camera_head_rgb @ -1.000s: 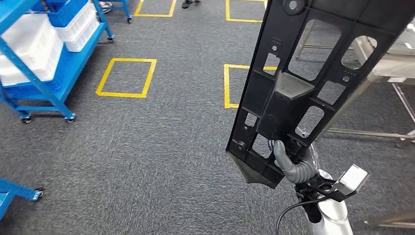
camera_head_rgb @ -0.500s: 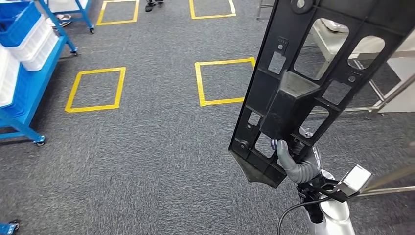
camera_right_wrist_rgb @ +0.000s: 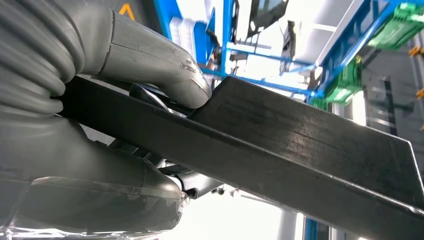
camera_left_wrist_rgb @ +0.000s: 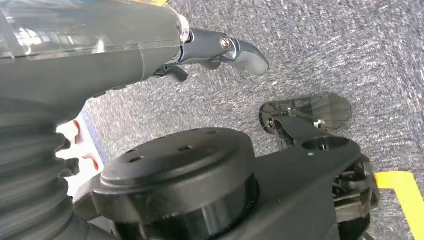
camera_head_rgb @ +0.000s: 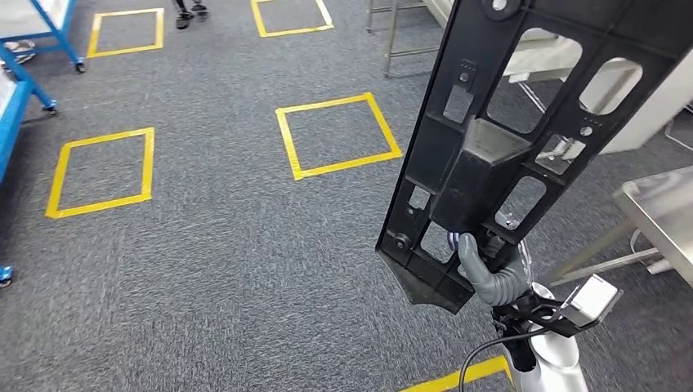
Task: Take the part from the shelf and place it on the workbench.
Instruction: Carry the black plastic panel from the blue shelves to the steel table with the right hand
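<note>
Black plastic part (camera_head_rgb: 523, 122) standing upright, long axis rising from right hand (camera_head_rgb: 490, 273) pinching its lower end; steel workbench (camera_head_rgb: 666, 208) lying rightward. Left hand (camera_left_wrist_rgb: 220, 50) hanging, open and empty.

The right robot hand (camera_head_rgb: 489, 273) holds the black part (camera_head_rgb: 523, 122) upright, seemingly above grey carpet (camera_head_rgb: 212, 245).

- You see yellow tape squares (camera_head_rgb: 338, 135) on the grey carpet (camera_head_rgb: 204, 261).
- Left of those squares, a blue cart (camera_head_rgb: 16, 77).
- Beyond them, a person's feet (camera_head_rgb: 189, 14).
</note>
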Robot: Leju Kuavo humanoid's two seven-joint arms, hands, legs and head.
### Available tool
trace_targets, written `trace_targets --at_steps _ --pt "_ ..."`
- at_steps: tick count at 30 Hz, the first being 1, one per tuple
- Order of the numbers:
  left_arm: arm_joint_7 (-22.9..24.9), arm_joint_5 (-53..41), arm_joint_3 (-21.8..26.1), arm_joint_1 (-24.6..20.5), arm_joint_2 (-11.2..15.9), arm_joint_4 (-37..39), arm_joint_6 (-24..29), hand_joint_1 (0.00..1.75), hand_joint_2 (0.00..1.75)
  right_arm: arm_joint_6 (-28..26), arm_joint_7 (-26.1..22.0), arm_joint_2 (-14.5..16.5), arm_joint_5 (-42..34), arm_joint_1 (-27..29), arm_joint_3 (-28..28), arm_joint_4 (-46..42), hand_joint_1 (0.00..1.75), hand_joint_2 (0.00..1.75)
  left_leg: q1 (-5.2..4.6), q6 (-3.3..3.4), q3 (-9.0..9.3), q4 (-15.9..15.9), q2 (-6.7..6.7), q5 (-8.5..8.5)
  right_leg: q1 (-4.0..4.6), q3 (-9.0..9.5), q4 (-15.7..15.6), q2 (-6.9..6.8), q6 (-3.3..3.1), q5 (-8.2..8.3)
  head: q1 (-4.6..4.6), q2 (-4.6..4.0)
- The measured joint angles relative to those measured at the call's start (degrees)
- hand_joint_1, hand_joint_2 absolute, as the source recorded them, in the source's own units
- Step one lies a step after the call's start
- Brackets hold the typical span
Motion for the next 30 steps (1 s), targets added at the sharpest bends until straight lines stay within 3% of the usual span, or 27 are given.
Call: trace_targets --at_steps 1,2,3,5,7,9,11,13,15,16,17,19,20,22,24,26,28,30 --pt "0.0 0.0 0.1 0.0 0.0 0.0 0.0 0.00 1.75 0.0 0.0 0.0 0.0 0.0 0.0 0.0 1.75 1.75 -0.02 -0.03 0.00 0.1 0.74 -0.08 -0.01 0.39 -0.1 -0.16 0.06 0.53 0.00 0.00" --pt "0.0 0.0 0.1 0.0 0.0 0.0 0.0 0.00 1.75 0.0 0.0 0.0 0.0 0.0 0.0 0.0 1.75 1.75 -0.03 -0.10 0.03 0.2 1.43 -0.19 -0.01 1.86 -2.4 -0.46 0.05 1.88 0.00 0.00" --pt "0.0 0.0 0.2 -0.1 0.0 0.0 0.0 0.00 1.75 0.1 0.0 0.0 0.0 -0.1 0.0 0.0 1.75 1.75 -0.06 -0.25 0.10 0.3 2.03 -0.35 0.04 4.07 -6.0 -1.33 -0.03 3.53 0.00 0.00" --pt "0.0 0.0 0.2 -0.1 -0.1 0.0 0.0 0.00 1.75 0.1 0.1 0.0 0.0 -0.4 0.0 0.0 1.75 1.75 -0.44 -0.76 0.17 0.7 3.06 -0.80 0.53 7.57 -12.3 -3.63 -0.58 5.23 -0.01 0.00" --pt "0.0 0.0 0.3 -0.1 -0.1 0.0 0.0 0.00 1.75 0.1 0.1 0.0 -0.1 -0.6 0.0 0.0 1.75 1.75 -0.81 -1.26 0.24 0.9 4.06 -1.09 1.01 8.23 -14.1 -4.27 -1.29 5.12 -0.02 0.00" --pt "0.0 0.0 0.4 -0.2 -0.1 0.0 0.0 0.00 1.75 0.2 0.1 0.0 -0.2 -0.7 -0.2 0.0 1.75 1.75 -0.70 -1.75 0.34 1.0 4.60 -1.45 0.88 8.00 -14.3 -3.03 -1.92 5.30 -0.02 0.00" --pt "0.0 0.1 0.5 -0.2 -0.1 0.0 0.1 0.00 1.75 0.3 0.2 0.0 -0.3 -0.9 -0.2 0.0 1.75 1.75 -0.41 -2.31 -0.68 3.6 2.53 -3.49 0.59 7.93 -14.6 -1.87 -2.57 5.59 -0.02 0.00" --pt "-0.1 0.2 0.6 -0.1 -0.1 0.0 0.1 0.00 1.75 0.5 0.2 0.0 -0.3 -1.3 -0.2 0.0 1.75 1.75 -0.21 -2.60 -3.73 10.5 -0.21 -7.24 0.51 7.86 -14.7 -0.69 -2.97 5.75 -0.02 0.00" --pt "-0.1 0.3 0.7 -0.1 -0.1 0.0 0.0 0.00 1.75 0.5 0.2 0.0 -0.4 -1.4 -0.2 0.0 1.75 1.75 -0.18 -2.65 -6.60 16.8 -0.96 -9.26 0.57 7.83 -14.6 0.60 -3.09 5.79 -0.02 0.00" --pt "-0.1 0.3 0.7 -0.2 -0.1 0.0 0.0 0.00 1.75 0.4 0.2 0.0 -0.4 -1.4 -0.2 0.1 1.75 1.75 -0.18 -2.58 -6.83 17.2 -1.06 -8.59 0.58 7.87 -14.6 1.35 -3.07 5.81 -0.02 0.00" --pt "-0.1 0.2 0.7 -0.2 -0.1 0.0 0.0 0.00 1.75 0.4 0.2 0.0 -0.4 -1.4 -0.2 0.1 1.75 1.75 -0.17 -2.43 -6.08 15.4 -1.20 -6.89 0.59 7.93 -14.6 2.15 -3.04 5.83 -0.02 0.00" --pt "-0.1 0.2 0.7 -0.1 -0.1 0.0 0.0 0.00 1.75 0.4 0.3 0.0 -0.4 -1.5 -0.2 0.1 1.75 1.75 -0.12 -1.93 -3.03 8.1 -3.06 -2.52 0.61 7.97 -14.5 3.71 -2.85 5.91 -0.02 0.00" --pt "-0.1 0.2 0.7 0.0 -0.1 0.0 -0.1 0.00 1.75 0.4 0.3 0.0 -0.4 -1.6 -0.2 0.1 1.75 1.75 -0.06 -1.70 -1.75 4.9 -4.23 -1.21 0.63 7.84 -14.4 4.44 -2.63 6.01 -0.02 0.00" --pt "-0.2 0.2 0.7 0.1 -0.1 0.0 -0.1 0.00 1.75 0.4 0.3 0.0 -0.5 -1.5 -0.2 0.2 1.75 1.75 -0.10 -1.37 -0.72 2.0 -5.57 -0.78 0.52 7.25 -14.3 5.63 -1.92 6.40 -0.02 0.00" --pt "-0.4 0.1 0.7 0.0 -0.1 0.0 -0.2 0.00 1.75 0.4 0.3 0.0 -0.6 -1.2 -0.2 0.2 1.75 1.75 -0.05 -0.87 -0.58 1.3 -4.55 -0.63 0.33 6.77 -14.4 6.37 -1.13 6.76 -0.02 0.00" --pt "-0.4 0.0 0.7 -0.1 -0.2 0.0 -0.2 0.00 1.75 0.4 0.2 0.2 -0.7 -1.1 -0.2 0.2 1.75 1.75 0.13 -0.05 -0.41 0.6 -3.24 -0.11 0.49 5.83 -12.7 4.36 -0.54 5.59 -0.01 0.00" --pt "-0.5 0.0 0.7 0.0 -0.3 0.0 -0.3 0.00 1.75 0.4 0.2 0.4 -0.7 -1.3 -0.2 0.2 1.75 1.75 0.03 0.50 -0.33 0.3 -1.78 0.11 0.55 2.96 -6.5 1.22 -0.08 2.18 -0.01 0.00" --pt "-0.5 0.0 0.7 0.0 -0.3 0.0 -0.3 0.00 1.75 0.4 0.2 0.5 -0.7 -1.3 -0.2 0.2 1.75 1.75 -0.16 0.65 -0.39 0.3 -0.29 0.07 0.37 -0.07 0.1 0.13 0.28 -0.41 -0.01 0.00"
